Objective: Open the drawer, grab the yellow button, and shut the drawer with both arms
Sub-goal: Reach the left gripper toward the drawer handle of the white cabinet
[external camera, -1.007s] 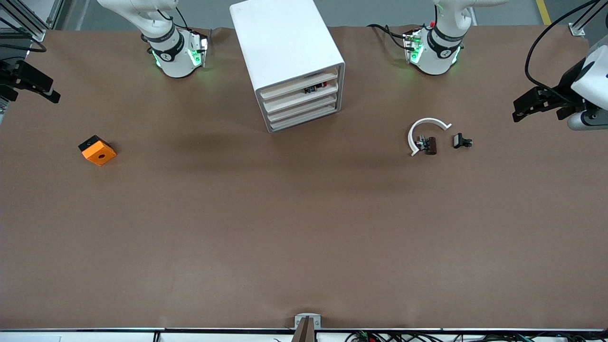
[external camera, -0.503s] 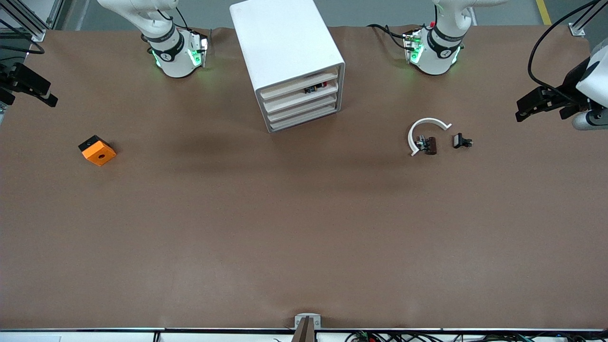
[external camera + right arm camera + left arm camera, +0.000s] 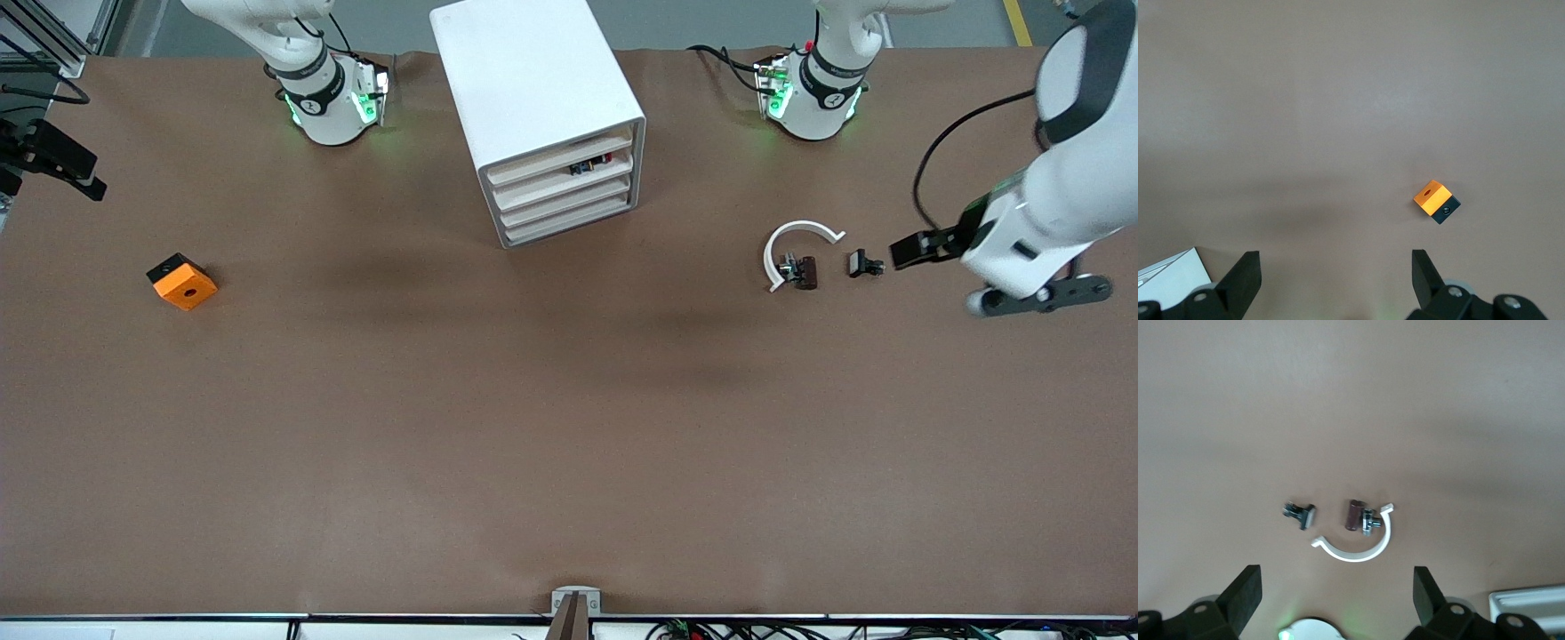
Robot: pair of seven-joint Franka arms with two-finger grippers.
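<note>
The white drawer cabinet [image 3: 542, 116] stands on the bench between the two arm bases, its front turned toward the near edge of the table. Its four drawers are all shut. In the second drawer from the top, small parts [image 3: 589, 165] show through the slot; whether the button is among them I cannot tell.

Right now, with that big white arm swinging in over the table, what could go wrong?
The left end effector hangs open high above the small black part and the white curved strip; lower down it might knock them aside. The drawers of the white cabinet look shut, so the arm must catch a thin drawer edge and might slip.
</note>
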